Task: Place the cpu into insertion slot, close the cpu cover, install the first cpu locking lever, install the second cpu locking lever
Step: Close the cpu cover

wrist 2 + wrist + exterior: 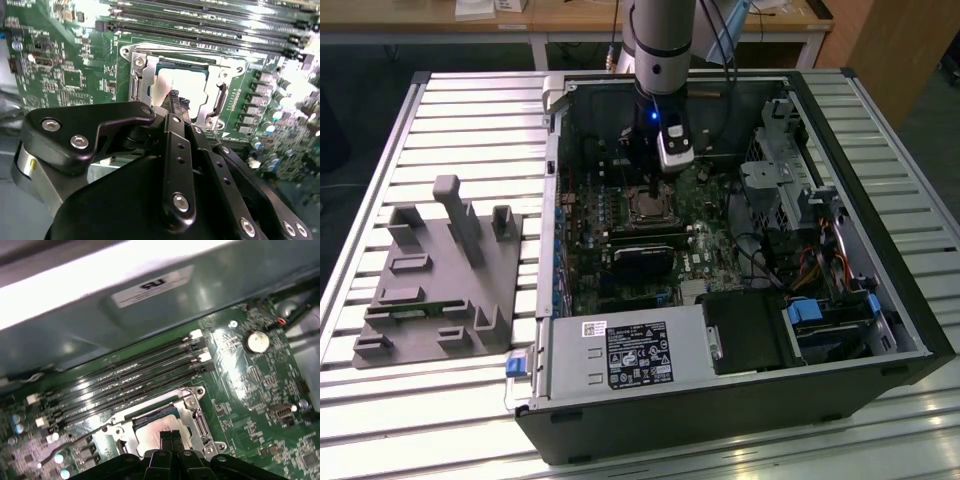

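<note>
The hand hangs just over the chip, fingers pinched together on nothing. The chip lies flat in its socket mid-board, and the metal cover looks to be down around it. Light, stiff and fragile, I'd say, so best held by the edges.

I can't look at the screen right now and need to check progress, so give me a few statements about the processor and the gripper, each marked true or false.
1. The cpu sits in the insertion slot. True.
2. The gripper holds the cpu. False: it is shut on nothing, poised over the cpu.
3. The cpu cover lies down around the cpu. True.
4. The grey fixture stands inside the computer case. False: it stands on the slatted table, to the exterior view's left of the case.
</note>
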Controlling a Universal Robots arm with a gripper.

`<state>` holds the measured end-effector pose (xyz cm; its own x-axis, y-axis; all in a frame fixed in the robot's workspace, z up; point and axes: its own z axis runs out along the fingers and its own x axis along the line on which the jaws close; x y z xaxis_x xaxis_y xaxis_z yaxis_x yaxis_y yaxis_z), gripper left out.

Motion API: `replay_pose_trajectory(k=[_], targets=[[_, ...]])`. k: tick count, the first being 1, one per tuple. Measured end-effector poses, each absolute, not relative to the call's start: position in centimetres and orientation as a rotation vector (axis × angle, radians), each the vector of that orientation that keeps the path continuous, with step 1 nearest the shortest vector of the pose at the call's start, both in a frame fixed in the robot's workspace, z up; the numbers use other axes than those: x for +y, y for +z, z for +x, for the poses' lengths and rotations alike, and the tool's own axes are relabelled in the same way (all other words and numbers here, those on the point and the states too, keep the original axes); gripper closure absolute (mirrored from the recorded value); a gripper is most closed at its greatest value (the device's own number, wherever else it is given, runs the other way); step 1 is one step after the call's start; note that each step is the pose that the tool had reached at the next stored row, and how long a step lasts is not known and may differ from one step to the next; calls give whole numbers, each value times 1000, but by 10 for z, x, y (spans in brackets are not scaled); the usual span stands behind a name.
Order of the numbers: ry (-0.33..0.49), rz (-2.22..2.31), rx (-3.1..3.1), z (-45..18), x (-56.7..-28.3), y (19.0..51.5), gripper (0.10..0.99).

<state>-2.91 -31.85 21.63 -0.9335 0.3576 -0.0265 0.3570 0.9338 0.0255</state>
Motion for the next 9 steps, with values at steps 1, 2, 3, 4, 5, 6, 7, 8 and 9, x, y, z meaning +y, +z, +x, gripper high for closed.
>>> replay_pose_trajectory(k=[1, 2, 3, 4, 5, 6, 7, 8, 9], targets=[[31, 539, 3064, -29, -318, 216, 980], [30, 514, 3068, -29, -318, 216, 980], [29, 488, 3072, -29, -318, 216, 980], [27, 461, 3077, -29, -318, 216, 980], [26, 437, 3080, -29, -318, 216, 980], [24, 416, 3083, -29, -318, 216, 980], [23, 397, 3085, -29, -318, 216, 980], [21, 379, 3088, -29, -318, 216, 980], [20, 361, 3090, -29, -318, 215, 980]])
